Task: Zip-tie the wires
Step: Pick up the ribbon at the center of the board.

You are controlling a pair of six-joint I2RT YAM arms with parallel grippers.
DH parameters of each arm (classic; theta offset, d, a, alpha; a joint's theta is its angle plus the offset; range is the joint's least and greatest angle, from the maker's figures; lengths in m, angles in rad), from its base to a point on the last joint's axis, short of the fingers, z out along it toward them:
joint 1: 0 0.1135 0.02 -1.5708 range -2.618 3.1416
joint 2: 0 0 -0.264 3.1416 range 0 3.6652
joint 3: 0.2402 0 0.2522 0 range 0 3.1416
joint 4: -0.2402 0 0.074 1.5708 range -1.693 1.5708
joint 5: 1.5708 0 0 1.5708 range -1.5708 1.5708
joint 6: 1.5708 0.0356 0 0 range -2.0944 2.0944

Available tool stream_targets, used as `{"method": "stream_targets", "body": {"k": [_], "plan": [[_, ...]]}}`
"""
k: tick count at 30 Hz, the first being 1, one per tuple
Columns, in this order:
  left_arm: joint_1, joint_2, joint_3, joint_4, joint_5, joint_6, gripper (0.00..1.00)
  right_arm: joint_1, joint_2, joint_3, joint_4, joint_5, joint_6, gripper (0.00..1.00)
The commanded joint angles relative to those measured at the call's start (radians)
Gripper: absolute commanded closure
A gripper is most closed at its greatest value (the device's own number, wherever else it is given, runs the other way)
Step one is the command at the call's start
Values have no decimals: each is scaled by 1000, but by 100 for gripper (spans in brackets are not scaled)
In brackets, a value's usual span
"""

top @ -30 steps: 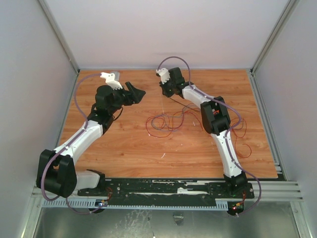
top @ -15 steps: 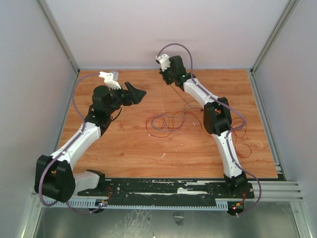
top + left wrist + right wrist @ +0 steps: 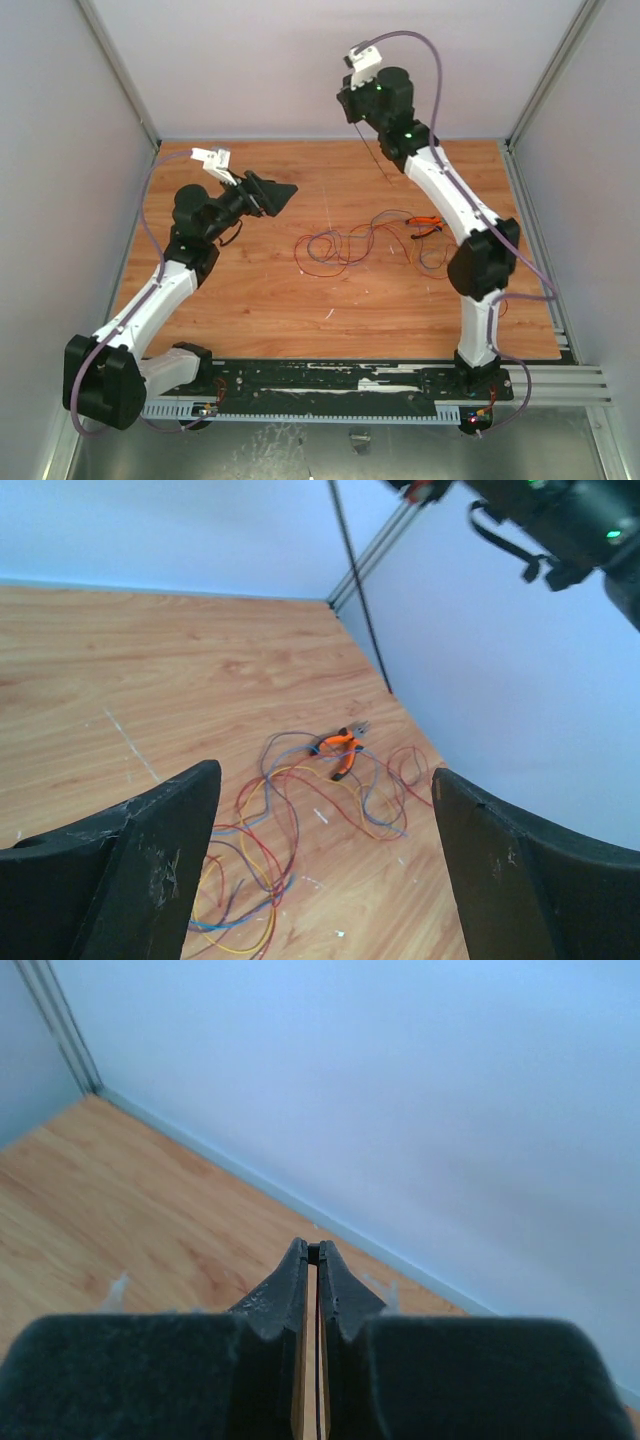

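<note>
The wires [image 3: 340, 245] lie in a loose red, dark and purple-grey tangle at the middle of the wooden table; in the left wrist view the wires [image 3: 270, 820] curl just beyond my open fingers. My left gripper [image 3: 275, 195] hovers left of them, open and empty [image 3: 322, 775]. My right gripper [image 3: 351, 110] is raised high over the table's back edge, shut [image 3: 313, 1253] on the zip tie [image 3: 372, 155]. The strip hangs down from the jaws, thin, black and straight, its lower end above the table. From the left wrist the zip tie [image 3: 360, 600] shows as a slanted black line.
Orange-handled pliers [image 3: 428, 228] lie at the right end of the tangle, also visible as pliers [image 3: 340, 745]. More red wire loops [image 3: 492, 295] sit by the right arm's lower link. Pale walls [image 3: 300, 60] close in the back and both sides.
My right arm has risen and swung back with the zip tie, uncovering the pliers. My left gripper has stayed open and shifted slightly.
</note>
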Motion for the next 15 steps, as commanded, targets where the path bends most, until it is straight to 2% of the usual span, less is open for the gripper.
{"method": "stream_targets", "body": {"k": [1,6,9,15], "plan": [[2,-54,-44,140,40,-59,8,26,-173,-152,159,17,124,100],[-49,-97,-69,192,23,-68,8,99,-378,-392,274,8,208,100],[-117,-120,-99,227,-43,-78,8,179,-519,-570,352,112,254,100],[-249,-164,-158,312,-150,-81,8,280,-766,-829,435,140,392,100]]}}
